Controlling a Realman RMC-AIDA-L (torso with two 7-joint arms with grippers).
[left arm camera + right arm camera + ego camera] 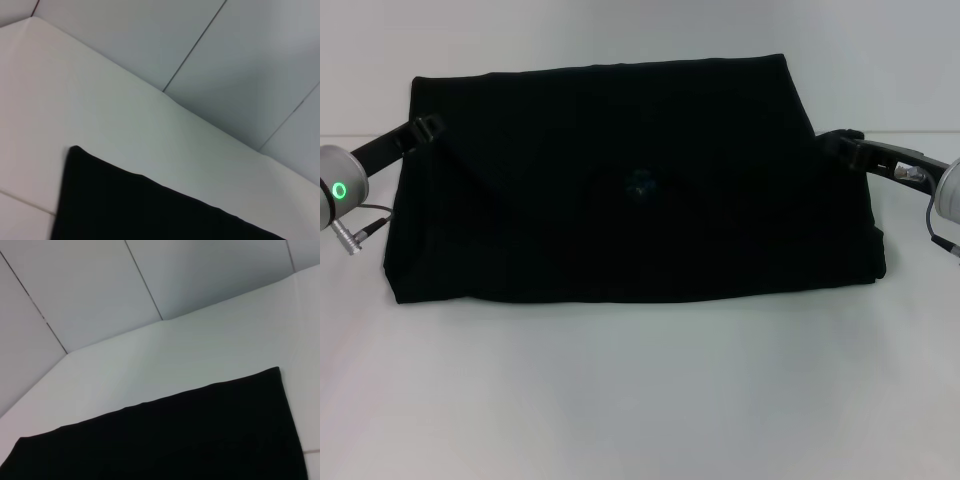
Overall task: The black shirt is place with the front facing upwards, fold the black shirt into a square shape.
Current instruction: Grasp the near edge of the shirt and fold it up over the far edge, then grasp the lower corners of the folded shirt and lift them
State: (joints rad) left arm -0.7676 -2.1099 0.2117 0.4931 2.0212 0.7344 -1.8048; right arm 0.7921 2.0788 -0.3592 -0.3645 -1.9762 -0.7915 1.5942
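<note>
The black shirt [630, 180] lies on the white table [640, 390] as a wide folded shape, its sleeves folded in, with a small blue neck label [640, 184] near the middle. No lettering shows. My left gripper [425, 128] is at the shirt's left edge near the far corner. My right gripper [842, 142] is at the shirt's right edge. Both meet the dark cloth. The left wrist view shows a far corner of the shirt [150, 210]. The right wrist view shows the shirt's far edge [175, 440].
A pale panelled wall [225, 60] stands behind the table's far edge. Bare white table surface lies in front of the shirt and at both sides.
</note>
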